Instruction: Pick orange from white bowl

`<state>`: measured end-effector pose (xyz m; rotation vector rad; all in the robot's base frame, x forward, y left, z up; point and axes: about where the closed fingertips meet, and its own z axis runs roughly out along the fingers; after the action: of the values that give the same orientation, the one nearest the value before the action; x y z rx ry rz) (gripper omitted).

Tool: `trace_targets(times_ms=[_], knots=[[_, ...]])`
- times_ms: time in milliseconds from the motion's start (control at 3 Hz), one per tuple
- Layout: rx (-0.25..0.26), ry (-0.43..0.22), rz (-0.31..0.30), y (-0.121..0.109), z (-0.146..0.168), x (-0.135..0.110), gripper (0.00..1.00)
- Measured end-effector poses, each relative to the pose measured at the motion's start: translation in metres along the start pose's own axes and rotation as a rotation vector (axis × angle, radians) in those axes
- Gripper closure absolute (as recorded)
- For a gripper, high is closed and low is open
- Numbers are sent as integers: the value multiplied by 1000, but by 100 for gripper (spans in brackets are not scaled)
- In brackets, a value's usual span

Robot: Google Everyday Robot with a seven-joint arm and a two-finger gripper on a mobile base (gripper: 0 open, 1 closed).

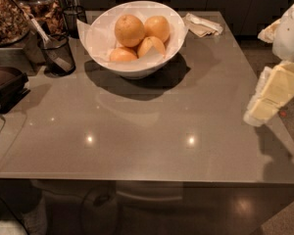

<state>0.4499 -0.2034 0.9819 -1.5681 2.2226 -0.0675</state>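
A wide white bowl [132, 65] with a thin paper lining stands at the back middle of the grey table [147, 131]. Several oranges lie in it; the biggest orange [130, 30] sits on top at the left, with another orange [158, 27] next to it on the right. My gripper [272, 93], cream-coloured, hangs at the right edge of the view over the table's right side. It is well to the right of the bowl, nearer the front, and touches nothing. The white arm [290, 33] rises above it.
A dark glass cup [56, 53] with a utensil stands left of the bowl, and another cup [74, 18] stands behind it. Containers of dried food [7, 13] fill the back left. A crumpled napkin [203, 26] lies right of the bowl. A dark object [5, 84] sits at the left edge.
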Motion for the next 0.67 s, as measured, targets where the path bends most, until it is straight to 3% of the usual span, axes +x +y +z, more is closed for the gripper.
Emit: trace_targets(times_ms=[333,667], knots=[[29,-173,132,-23,5,-30,0],[22,-229,69,-35,9,-67,0]])
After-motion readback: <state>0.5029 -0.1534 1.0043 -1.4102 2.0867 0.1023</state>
